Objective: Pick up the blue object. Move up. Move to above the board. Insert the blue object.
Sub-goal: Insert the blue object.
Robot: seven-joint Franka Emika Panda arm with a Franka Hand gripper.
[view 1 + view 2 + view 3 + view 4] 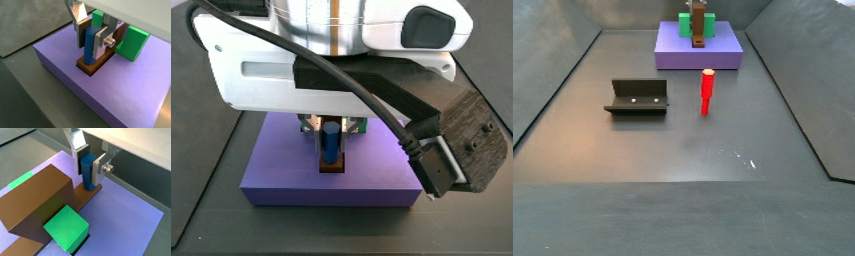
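Clearly my gripper (91, 36) clamps the blue peg (89, 44) upright between its silver plates, its foot at the brown plank's (93, 64) hole end, so I judge insertion underway; the green block (131, 43) steadies the plank on the lavender slab (113, 92).

We've got our claw (91, 36) pointing straight down over the lavender slab (80, 85), near the middle of its top. Our two flat silver fingers (101, 42) stand upright and parallel, and between them is the blue object (88, 42), gripped on both sides in both wrist views. In a wrist view the claw (91, 162) shows the same squeeze, one finger (98, 169) pressed flat against the peg's side. In a side view our white wrist housing (331, 55) fills the upper frame, a black cable looping round it, with the fingertips (310, 124) just peeking out beneath. In a side view we can barely make out the claw at the floor's far edge.
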